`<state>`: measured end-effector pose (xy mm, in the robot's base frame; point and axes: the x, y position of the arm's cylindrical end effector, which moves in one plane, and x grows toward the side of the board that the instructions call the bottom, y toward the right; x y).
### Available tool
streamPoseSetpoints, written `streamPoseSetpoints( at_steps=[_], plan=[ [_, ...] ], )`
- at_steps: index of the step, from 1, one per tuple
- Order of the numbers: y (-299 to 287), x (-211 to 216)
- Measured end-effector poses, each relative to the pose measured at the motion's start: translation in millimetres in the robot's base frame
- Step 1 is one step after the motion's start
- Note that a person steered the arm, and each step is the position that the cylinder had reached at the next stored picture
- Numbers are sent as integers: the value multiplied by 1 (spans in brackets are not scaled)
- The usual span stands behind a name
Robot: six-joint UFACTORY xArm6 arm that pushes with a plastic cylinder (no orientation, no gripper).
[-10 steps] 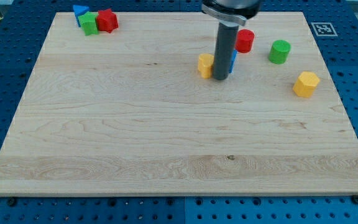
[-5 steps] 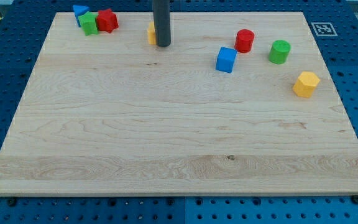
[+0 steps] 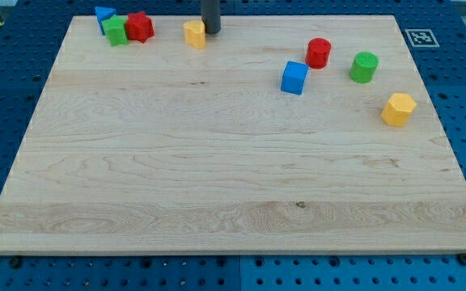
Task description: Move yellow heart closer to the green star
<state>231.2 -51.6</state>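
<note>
The yellow heart (image 3: pixel 194 34) is being pushed leftward toward the green star (image 3: pixel 116 31) by my tip (image 3: pixel 210 31), set just right of it; further leftward pushing seems needed, and no hand exists whose state could be told.

Pale wooden board (image 3: pixel 217 178), yellow heart (image 3: pixel 193 34), green star (image 3: pixel 116 31), red block (image 3: pixel 140 27) perhaps touching it, blue cube (image 3: pixel 294 78), red cylinder (image 3: pixel 319 52), green cylinder (image 3: pixel 364 67), yellow hexagon (image 3: pixel 398 109)

My tip (image 3: pixel 210 31) stands just beside the yellow heart (image 3: pixel 193 34), at its three o'clock; green star (image 3: pixel 116 31) at nine o'clock.

One high camera — looking down (obliquely) on the board (image 3: pixel 233 162).
</note>
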Motion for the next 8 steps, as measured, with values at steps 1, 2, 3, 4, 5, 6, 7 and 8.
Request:
streamPoseSetpoints(
  at_steps=[1, 2, 3, 4, 5, 6, 7, 8],
  plan=[
    [-32, 10],
    [-58, 16],
    [-70, 24],
    [-36, 25],
    [-21, 40],
    [-44, 58],
    [-92, 60],
    [-131, 60]
  ],
)
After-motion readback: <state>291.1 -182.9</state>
